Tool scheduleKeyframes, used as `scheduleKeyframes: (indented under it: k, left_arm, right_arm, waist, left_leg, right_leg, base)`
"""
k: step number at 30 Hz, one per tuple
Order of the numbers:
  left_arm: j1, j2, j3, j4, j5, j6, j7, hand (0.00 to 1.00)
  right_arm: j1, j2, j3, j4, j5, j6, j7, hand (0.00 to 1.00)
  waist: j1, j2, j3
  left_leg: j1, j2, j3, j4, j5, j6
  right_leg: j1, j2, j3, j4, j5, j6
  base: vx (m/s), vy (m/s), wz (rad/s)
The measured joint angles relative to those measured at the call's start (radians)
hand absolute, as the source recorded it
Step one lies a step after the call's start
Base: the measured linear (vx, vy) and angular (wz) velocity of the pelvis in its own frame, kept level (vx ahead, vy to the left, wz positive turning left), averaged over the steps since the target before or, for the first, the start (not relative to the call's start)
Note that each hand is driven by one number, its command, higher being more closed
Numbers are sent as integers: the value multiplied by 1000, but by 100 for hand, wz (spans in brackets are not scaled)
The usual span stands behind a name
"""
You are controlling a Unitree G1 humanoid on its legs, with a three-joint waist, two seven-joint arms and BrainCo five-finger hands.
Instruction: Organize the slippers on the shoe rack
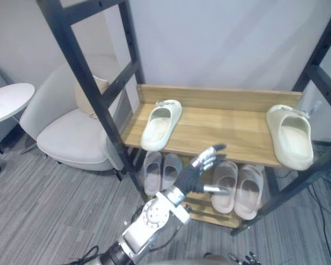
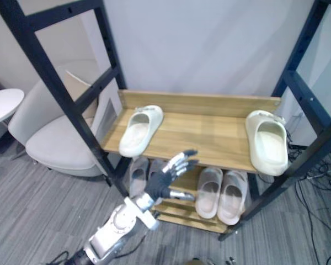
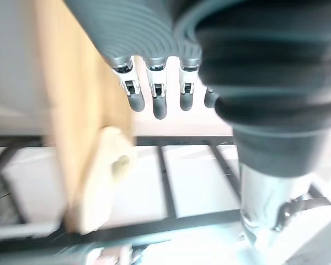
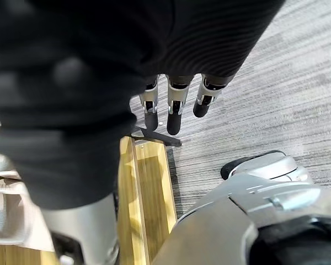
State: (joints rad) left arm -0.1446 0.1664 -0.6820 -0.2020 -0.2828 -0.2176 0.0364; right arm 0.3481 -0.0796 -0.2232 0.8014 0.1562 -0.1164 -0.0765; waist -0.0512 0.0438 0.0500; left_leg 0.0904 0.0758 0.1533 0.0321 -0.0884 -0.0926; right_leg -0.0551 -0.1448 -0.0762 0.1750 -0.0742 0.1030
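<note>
Two cream slippers lie far apart on the top wooden shelf point(image 1: 220, 130) of the shoe rack: one at the left point(image 1: 161, 124), one at the right end point(image 1: 291, 137), both with toes away from me. On the lower shelf stand a grey pair point(image 1: 161, 171) and a beige pair point(image 1: 237, 187). My left hand point(image 1: 201, 164) hovers open in front of the top shelf's front edge, between the two cream slippers, touching nothing. Its straight fingers point(image 3: 157, 99) point along the shelf toward a cream slipper point(image 3: 107, 165). My right hand point(image 4: 174, 110) hangs open low over the carpet beside the rack's wooden base point(image 4: 146, 193).
Black metal uprights point(image 1: 94, 94) frame the rack on both sides, with a slanted bar point(image 1: 298, 182) at the right front. A white armchair point(image 1: 71, 132) and a round white table point(image 1: 8, 102) stand to the left. Cables point(image 2: 320, 187) lie on the floor at right.
</note>
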Motion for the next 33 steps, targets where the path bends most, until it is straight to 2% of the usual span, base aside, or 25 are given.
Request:
scheduleKeyframes:
  k: [5,9,12,16,20,21,24,28,33]
  left_arm:
    - [-56,-33,87,7,4,-4,62,0]
    - [-185,-34,165,124,7,-3,115,0]
    - [-279,-28,233,232,48,10,159,0]
    - [-349,-19,303,341,65,21,196,0]
    - [-415,28,349,448,69,44,226,0]
    - [-430,62,363,482,91,56,239,0]
    - [-454,107,400,539,109,78,246,0]
    - [-474,166,413,595,126,79,244,0]
    - [-513,200,412,670,146,103,239,0]
  right_arm:
    - [9,-1,3,1,-2,2,2,0]
    - [25,-2,5,1,-2,10,13,0]
    - [25,-2,5,1,-2,13,17,0]
    - [26,-1,5,1,-2,16,17,0]
    - [24,0,4,-2,-1,18,17,0]
    - [23,0,3,-2,-1,19,17,0]
    - [19,1,-1,-6,-1,20,17,0]
    - [18,3,0,-12,0,21,17,0]
    - [21,4,0,-44,0,21,20,0]
  waist:
    - [1,-2,-1]
    - [0,-9,-15]
    - [-1,-16,-24]
    - [-8,-20,-27]
    - [-15,-19,-36]
    - [-18,-22,-35]
    - [-21,-23,-34]
    - [-24,-21,-33]
    - [-28,-17,-31]
  left_leg:
    - [0,0,2,5,-2,2]
    - [0,1,5,6,-2,2]
    - [-5,0,19,5,-2,3]
    - [-9,-3,28,5,-3,5]
    - [-27,-7,31,7,-3,6]
    - [-22,-6,38,3,-3,5]
    - [-31,-6,49,3,-3,5]
    - [-39,-5,55,1,-3,5]
    - [-48,-6,60,1,-2,5]
  right_leg:
    - [0,0,6,-2,0,0]
    - [-4,0,11,-2,2,1]
    - [-17,1,25,-2,7,3]
    - [-27,-1,34,-3,9,5]
    - [-51,-3,41,-3,17,7]
    - [-49,1,41,-10,22,5]
    - [-55,4,54,-26,34,6]
    - [-48,8,51,-72,62,6]
    - [-45,8,49,-105,83,6]
  base:
    - [-16,1,-2]
    - [-14,1,-3]
    - [-5,8,-11]
    - [7,17,-7]
    - [36,12,-5]
    - [25,8,-9]
    - [24,15,-12]
    - [8,8,-5]
    - [1,7,-4]
